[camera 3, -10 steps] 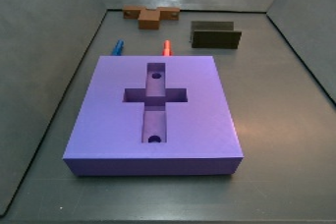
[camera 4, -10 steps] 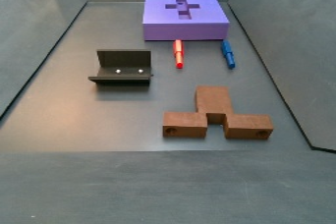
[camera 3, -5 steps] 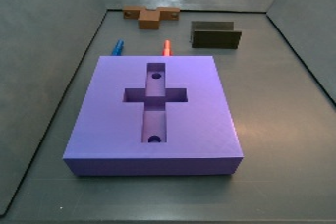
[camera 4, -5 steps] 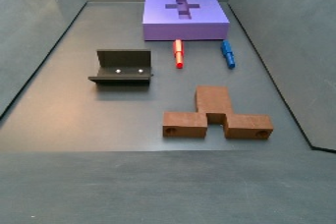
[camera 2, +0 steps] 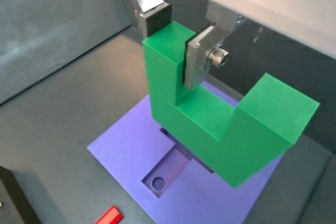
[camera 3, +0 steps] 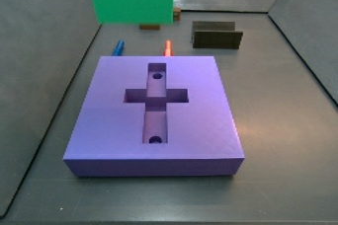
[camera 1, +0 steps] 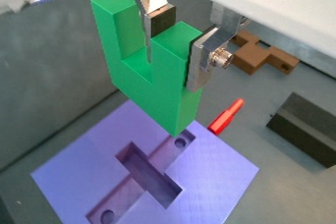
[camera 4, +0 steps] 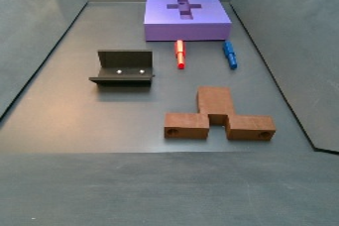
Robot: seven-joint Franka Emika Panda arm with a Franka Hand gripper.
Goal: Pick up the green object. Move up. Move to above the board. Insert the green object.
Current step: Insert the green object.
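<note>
claw (camera 1: 182,39) grips green object (camera 1: 144,61) above board (camera 1: 210,184).

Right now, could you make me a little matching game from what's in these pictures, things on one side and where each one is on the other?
Things:
1. green object
2. board
3. red peg
4. brown block

Places:
A. on the floor, cross-shaped recess facing up
B. lying on the floor beside the board
C. clamped in the gripper, in the air above the board
D. on the floor, far from the board

Pairs: 1-C, 2-A, 3-B, 4-D
</note>
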